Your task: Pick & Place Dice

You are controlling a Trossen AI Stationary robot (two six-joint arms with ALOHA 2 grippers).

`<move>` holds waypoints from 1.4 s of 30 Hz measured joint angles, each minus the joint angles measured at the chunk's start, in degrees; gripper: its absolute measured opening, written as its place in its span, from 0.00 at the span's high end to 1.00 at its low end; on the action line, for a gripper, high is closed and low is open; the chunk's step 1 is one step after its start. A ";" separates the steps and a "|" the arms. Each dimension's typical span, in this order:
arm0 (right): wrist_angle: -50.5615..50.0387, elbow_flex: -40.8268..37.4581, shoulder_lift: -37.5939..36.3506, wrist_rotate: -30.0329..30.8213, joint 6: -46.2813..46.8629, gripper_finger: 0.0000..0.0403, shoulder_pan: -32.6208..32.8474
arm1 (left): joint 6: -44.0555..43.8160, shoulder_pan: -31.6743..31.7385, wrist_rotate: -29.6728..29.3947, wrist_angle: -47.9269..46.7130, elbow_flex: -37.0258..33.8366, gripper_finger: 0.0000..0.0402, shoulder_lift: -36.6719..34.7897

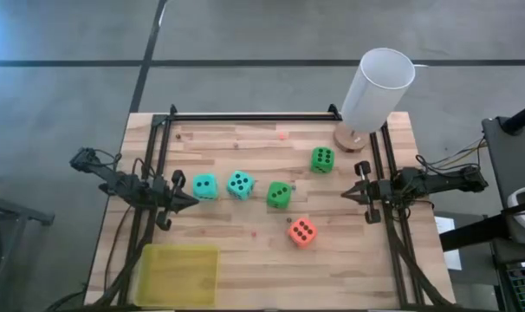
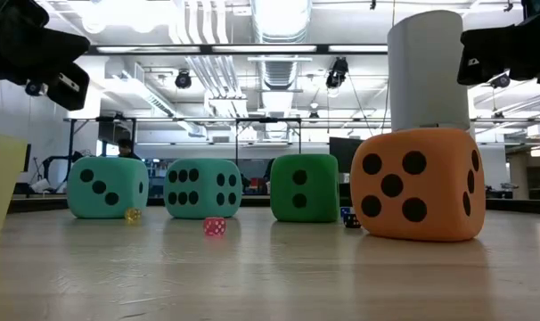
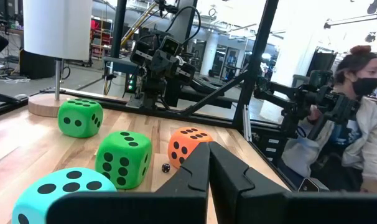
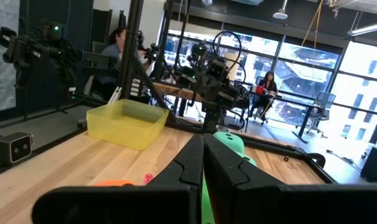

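Overall, worktop (image 1: 245, 269): wooden, five dice mid-surface.
Cylinder (image 1: 377, 87): white, far right corner.
Bin (image 1: 178, 275): yellow, near left corner.
Dice: teal (image 1: 205, 185), teal (image 1: 240, 184), green (image 1: 279, 194) in a row; green (image 1: 322, 159) farther back; orange (image 1: 301, 231) nearest.
Left tool (image 1: 190, 200): fingers together, empty, beside the teal die.
Right tool (image 1: 349, 193): fingers together, empty, right of the dice.

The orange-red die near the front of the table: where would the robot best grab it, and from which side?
Probably from straight above, pinching two opposite flat side faces of the orange-red die. It sits flat and alone, with bare wood all around, so the fingers could drop on either side. The right tool, now shut, is the nearer one; the green die stands well clear.
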 joint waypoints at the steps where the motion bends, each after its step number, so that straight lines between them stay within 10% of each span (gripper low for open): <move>1: -0.01 0.00 0.00 -0.02 0.01 0.98 0.00 | 0.02 0.01 -0.01 -0.01 0.01 0.98 0.01; 18: 0.00 0.00 -0.02 -0.04 0.65 0.98 0.00 | 0.02 0.00 0.00 0.00 0.01 0.98 0.02; 28: 1.44 0.00 -0.02 -0.69 19.49 0.98 -0.02 | 0.02 0.01 -0.01 0.01 0.00 0.98 0.02; 42: 18.79 0.02 -0.07 -11.69 14.50 0.98 0.00 | 0.02 0.00 0.01 0.01 -0.01 0.98 0.02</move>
